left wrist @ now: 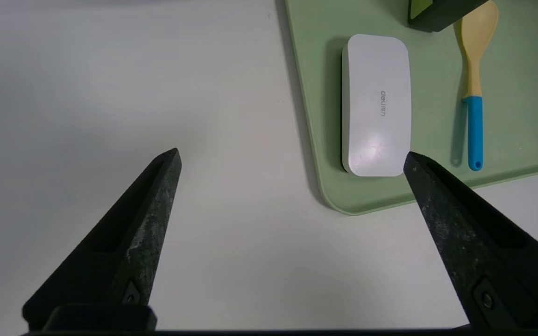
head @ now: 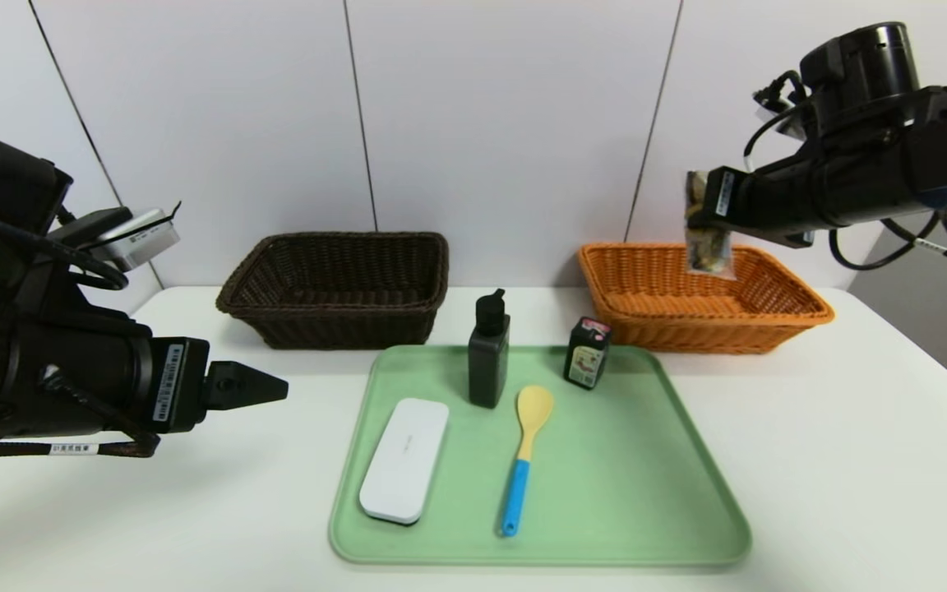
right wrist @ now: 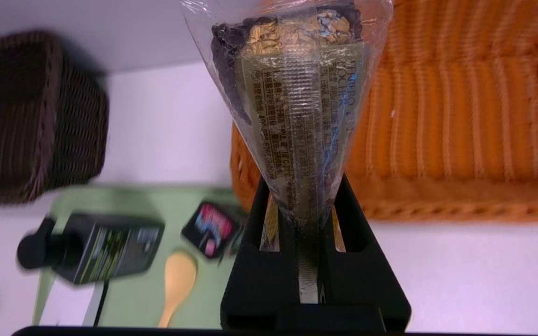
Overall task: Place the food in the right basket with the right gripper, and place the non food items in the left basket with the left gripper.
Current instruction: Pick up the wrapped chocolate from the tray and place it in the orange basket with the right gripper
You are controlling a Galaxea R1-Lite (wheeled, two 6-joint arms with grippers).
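White panelled wall is standing behind a white bench (head: 810, 460) that is carrying a green tray (head: 605, 493) and two wicker baskets. Right gripper (head: 708, 215) is hanging raised above the orange-tan right basket (head: 769, 316), its jaws pinching the middle of the clear-wrapped snack packet (head: 710, 247); the packet is dangling over the basket's interior, not touching it (gold foil and printed label are showing through the wrap in the right wrist view (right wrist: 297, 93)). Dark brown left basket (head: 342, 288) is sitting at the back left, well apart from the orange one.

Left gripper (head: 256, 386) is hovering over bare bench to the left of the tray, its jaws spread wide with nothing between them. White oblong case (head: 404, 459) is lying flat near the tray's front-left corner. Black bottle (head: 489, 352) is standing upright near the tray's back edge. Small dark box (head: 587, 353) with its pink top is standing just right of the bottle, near the orange basket's front wall. Yellow spoon (head: 527, 456) with blue handle is lying mid-tray, bowl pointing toward the back, between the case and the open right half of the tray.
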